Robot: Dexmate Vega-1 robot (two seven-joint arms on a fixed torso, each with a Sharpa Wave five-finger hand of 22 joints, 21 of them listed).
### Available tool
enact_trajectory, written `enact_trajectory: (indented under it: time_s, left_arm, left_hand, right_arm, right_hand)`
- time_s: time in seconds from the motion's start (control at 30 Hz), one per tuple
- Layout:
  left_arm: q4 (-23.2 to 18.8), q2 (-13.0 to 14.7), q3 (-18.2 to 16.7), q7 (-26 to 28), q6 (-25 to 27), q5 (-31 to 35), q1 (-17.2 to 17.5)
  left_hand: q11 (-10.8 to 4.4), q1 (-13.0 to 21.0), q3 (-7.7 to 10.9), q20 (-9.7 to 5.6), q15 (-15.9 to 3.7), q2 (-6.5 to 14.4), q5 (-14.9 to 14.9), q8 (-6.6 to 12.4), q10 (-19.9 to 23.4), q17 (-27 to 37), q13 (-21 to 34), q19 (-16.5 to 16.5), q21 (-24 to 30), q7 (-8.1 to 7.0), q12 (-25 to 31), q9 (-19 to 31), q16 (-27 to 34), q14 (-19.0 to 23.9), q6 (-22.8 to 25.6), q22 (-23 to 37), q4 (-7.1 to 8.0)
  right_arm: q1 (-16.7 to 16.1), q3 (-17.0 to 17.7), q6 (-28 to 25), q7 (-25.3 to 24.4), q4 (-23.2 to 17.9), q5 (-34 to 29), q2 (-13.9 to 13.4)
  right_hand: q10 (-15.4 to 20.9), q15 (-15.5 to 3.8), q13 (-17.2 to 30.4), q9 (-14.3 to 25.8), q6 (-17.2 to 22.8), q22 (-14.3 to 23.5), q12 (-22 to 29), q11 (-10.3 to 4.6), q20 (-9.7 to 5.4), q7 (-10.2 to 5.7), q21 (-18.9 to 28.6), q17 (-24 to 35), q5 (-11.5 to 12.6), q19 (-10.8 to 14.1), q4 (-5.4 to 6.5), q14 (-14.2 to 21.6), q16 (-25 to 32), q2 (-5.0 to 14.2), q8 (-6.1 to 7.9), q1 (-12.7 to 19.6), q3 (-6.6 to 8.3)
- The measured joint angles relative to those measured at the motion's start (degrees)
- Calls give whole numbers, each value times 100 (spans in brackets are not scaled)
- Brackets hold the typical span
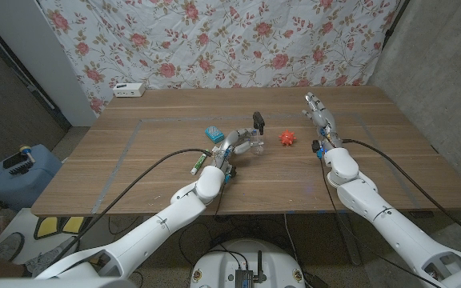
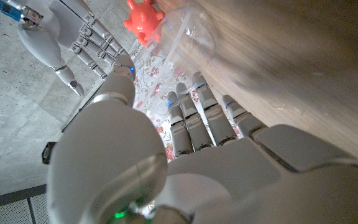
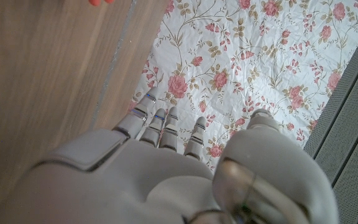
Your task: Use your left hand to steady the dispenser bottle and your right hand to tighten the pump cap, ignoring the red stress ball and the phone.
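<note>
The left hand (image 1: 232, 146) curls its fingers around the clear dispenser bottle (image 1: 250, 146) (black pump cap (image 1: 258, 121) beyond the fingertips), while the right hand (image 1: 320, 114) hovers, fingers extended, holding nothing.

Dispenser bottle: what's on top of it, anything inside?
A black pump cap sits on top of the clear bottle, which the left hand holds. A thin tube shows through the wall in the left wrist view; liquid can't be made out.

White box (image 1: 129, 90) at the table's (image 1: 166, 172) far edge before a floral cloth (image 1: 214, 40).
</note>
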Motion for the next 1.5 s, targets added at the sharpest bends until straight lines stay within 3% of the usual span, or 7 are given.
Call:
enact_trajectory:
  time_s: [0.37,0.67,1.03,1.13,1.43,1.5]
  left_arm:
    - [72,-14,17,-13,-48,-16,-13]
    - [110,-16,40,-35,-51,-12,-41]
    - [161,-1,84,-95,-16,30,-101]
    - [176,0,93,-112,-1,32,-114]
    - [201,-1,107,-133,49,33,-134]
    - [201,-1,108,-134,70,33,-135]
  left_hand:
    - [0,-1,1,0,34,-1,-7,0,0,0,0,0,0,-1,0,-3,0,-49,-1,0,0]
    - [0,-70,-2,-11,23,-9,-8,-2,0,0,-1,-52,0,-11,1,1,0,-59,-11,-1,3]
    - [-62,-92,-24,10,23,-31,-11,-13,-63,0,-1,-72,0,-64,0,1,0,-120,-64,-1,26]
    - [-62,-128,110,51,32,-70,-12,-6,-63,0,-3,-113,0,-103,-2,1,0,-155,-101,-1,205]
    - [2,-126,87,104,43,-69,-28,23,-250,1,-2,-123,0,-248,-1,-2,0,-341,-247,-1,231]
    - [30,-126,126,126,56,-69,-28,23,-307,0,-2,-144,0,-288,0,-3,-25,-417,-286,-1,317]
  right_arm:
    - [13,2,281,168,303,209,168]
    - [13,14,373,271,455,373,275]
    - [45,20,505,397,669,533,397]
    - [54,22,545,416,714,557,423]
    - [75,23,635,435,842,590,485]
    - [83,23,657,437,872,590,499]
  right_hand:
    - [-44,0,-27,1,-178,1,-42,3,-25,525,0,0,-42,-25,66,0,-14,61,0,-212,-63]
    - [-44,-31,-27,1,-176,1,-42,3,-10,794,0,1,-42,-51,106,-32,-21,158,0,-308,-68]
    - [-64,-30,-27,1,-185,1,-41,-18,0,864,0,-27,-63,-61,129,-32,-21,189,0,-339,-92]
    - [-64,-30,-26,1,-185,1,-41,-18,10,864,0,-26,-63,-71,129,-32,-21,209,0,-361,-92]
    - [-63,-30,-26,2,-163,2,-41,-18,10,842,0,-26,-63,-70,129,-32,-21,186,0,-383,-92]
    - [-63,-30,-26,2,-164,2,-41,-18,10,840,0,-26,-63,-71,129,-32,-21,186,0,-383,-92]
